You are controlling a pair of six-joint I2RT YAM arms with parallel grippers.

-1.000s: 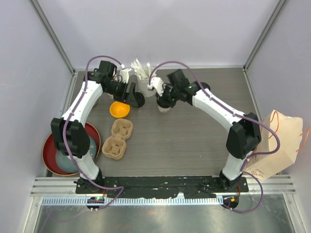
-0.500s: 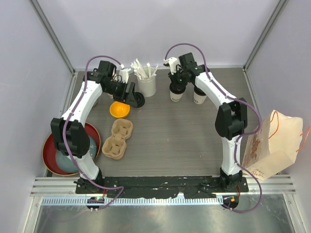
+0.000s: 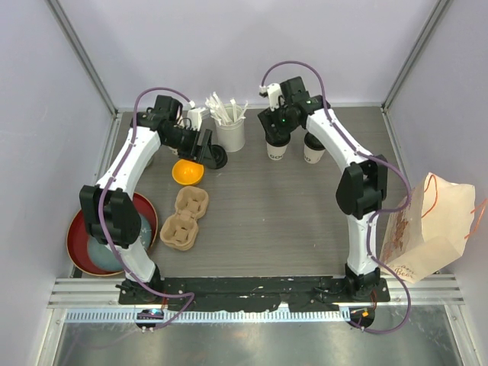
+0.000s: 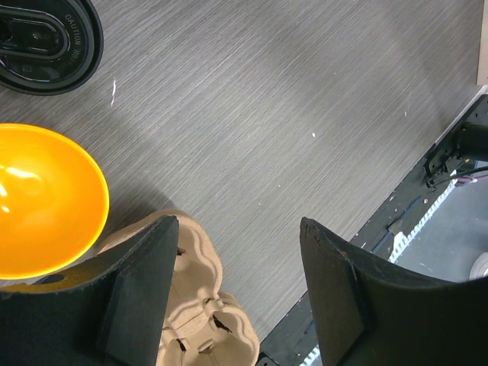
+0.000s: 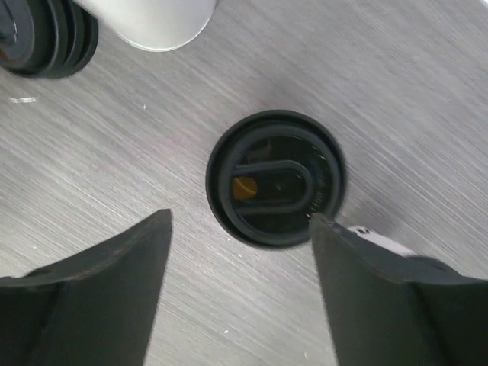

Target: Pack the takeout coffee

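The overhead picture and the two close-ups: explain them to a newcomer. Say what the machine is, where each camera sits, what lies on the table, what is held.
Two robot arms are bolted at a table's near edge. The overhead picture looks down from above and behind them; each close-up comes from a camera on one wrist, its own dark fingers showing. On and around the table: a lidded cup, a second lidded cup, a cardboard carrier, an orange bowl, loose black lids, a pot of sticks, a red dish, a paper bag. The left gripper and right gripper are open, holding nothing; the right hangs above the first lidded cup.
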